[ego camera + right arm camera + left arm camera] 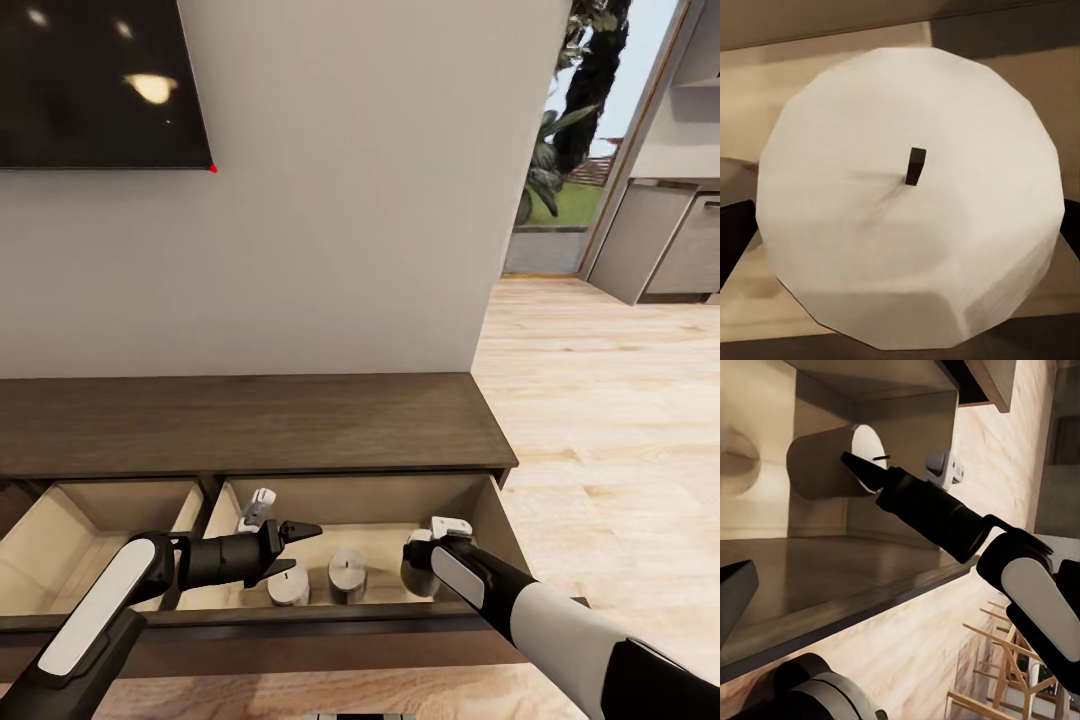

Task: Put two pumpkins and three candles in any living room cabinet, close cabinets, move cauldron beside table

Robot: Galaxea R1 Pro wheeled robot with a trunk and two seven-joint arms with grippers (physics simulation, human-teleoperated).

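From the head view, the cabinet [250, 425] has two drawers pulled out; two candles [347, 575] stand upright in the right one, beside the left gripper [285, 550], whose fingers are spread with nothing between them. The right gripper [425, 565] reaches down over a third candle [415, 575]. Left wrist view: that candle [832, 461] is seen with its long axis lying sideways across the picture. Right wrist view: its top [911, 195] faces the camera, wick up, dark fingertips flanking it; contact I cannot tell. Likely stiff, light and slick, it is best taken across its sides.
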